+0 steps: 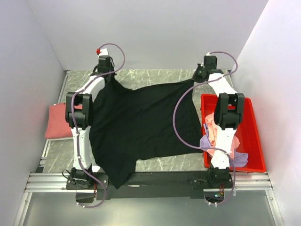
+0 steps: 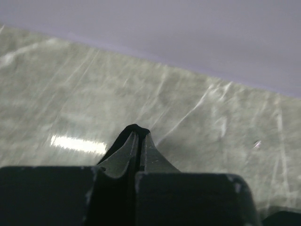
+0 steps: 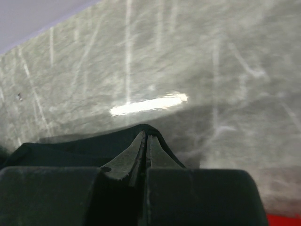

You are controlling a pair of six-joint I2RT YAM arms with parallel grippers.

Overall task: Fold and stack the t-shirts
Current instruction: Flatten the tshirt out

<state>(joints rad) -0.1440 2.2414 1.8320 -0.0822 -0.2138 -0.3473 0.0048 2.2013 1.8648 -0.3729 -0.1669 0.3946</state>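
Observation:
A large black t-shirt (image 1: 141, 127) is stretched across the marble table, its near corner drooping over the front edge. My left gripper (image 1: 106, 71) holds its far left corner, jaws pinched shut with black cloth (image 2: 133, 129) wrapped over the fingertips. At the far right corner my right gripper (image 1: 201, 75) is shut on the same shirt, whose black edge (image 3: 70, 146) runs off to the left of the fingers. A folded salmon-red t-shirt (image 1: 58, 121) lies at the table's left edge. Pink (image 1: 211, 129) and lavender (image 1: 238, 159) t-shirts sit crumpled in the bin.
A red plastic bin (image 1: 256, 141) stands along the right side of the table, partly under the right arm. White walls close in on the left, back and right. Bare marble (image 1: 155, 76) shows at the far edge between the grippers.

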